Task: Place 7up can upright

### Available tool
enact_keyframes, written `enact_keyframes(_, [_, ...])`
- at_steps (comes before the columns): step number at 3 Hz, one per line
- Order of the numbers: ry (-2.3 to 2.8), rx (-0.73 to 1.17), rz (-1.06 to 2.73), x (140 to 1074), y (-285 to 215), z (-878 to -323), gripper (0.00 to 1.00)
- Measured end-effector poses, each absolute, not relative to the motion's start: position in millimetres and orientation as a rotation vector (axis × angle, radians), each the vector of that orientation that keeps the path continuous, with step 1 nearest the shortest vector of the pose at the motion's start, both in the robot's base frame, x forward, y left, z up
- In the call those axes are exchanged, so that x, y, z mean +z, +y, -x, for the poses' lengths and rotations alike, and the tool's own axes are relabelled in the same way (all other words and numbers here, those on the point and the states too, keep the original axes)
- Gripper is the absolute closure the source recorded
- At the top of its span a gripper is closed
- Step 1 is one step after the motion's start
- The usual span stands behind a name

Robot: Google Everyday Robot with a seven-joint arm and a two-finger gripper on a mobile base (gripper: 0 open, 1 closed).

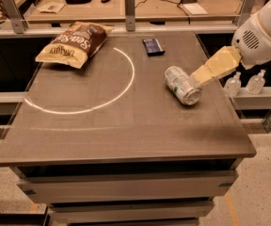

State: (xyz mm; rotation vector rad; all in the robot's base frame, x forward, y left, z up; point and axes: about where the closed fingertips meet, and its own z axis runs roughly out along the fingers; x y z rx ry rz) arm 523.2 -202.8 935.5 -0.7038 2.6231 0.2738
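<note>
The 7up can (181, 84) lies on its side on the right part of the dark table (126, 131), one silver end facing front right. My gripper (197, 79), tan coloured, reaches in from the right on the white arm (262, 29). Its tip is right beside the can's right side, at or very near contact. The can is not lifted.
A brown chip bag (74, 44) lies at the back left. A small dark-blue packet (153, 46) lies at the back, behind the can. A white circle line (126, 86) is drawn on the table. Two clear bottles (244, 84) stand off the table's right edge.
</note>
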Motion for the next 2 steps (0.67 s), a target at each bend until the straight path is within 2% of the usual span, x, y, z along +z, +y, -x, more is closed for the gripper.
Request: enact_keyframes(2, [2.666,0.283,0.675,924.6,-169.7,-542.8,0.0])
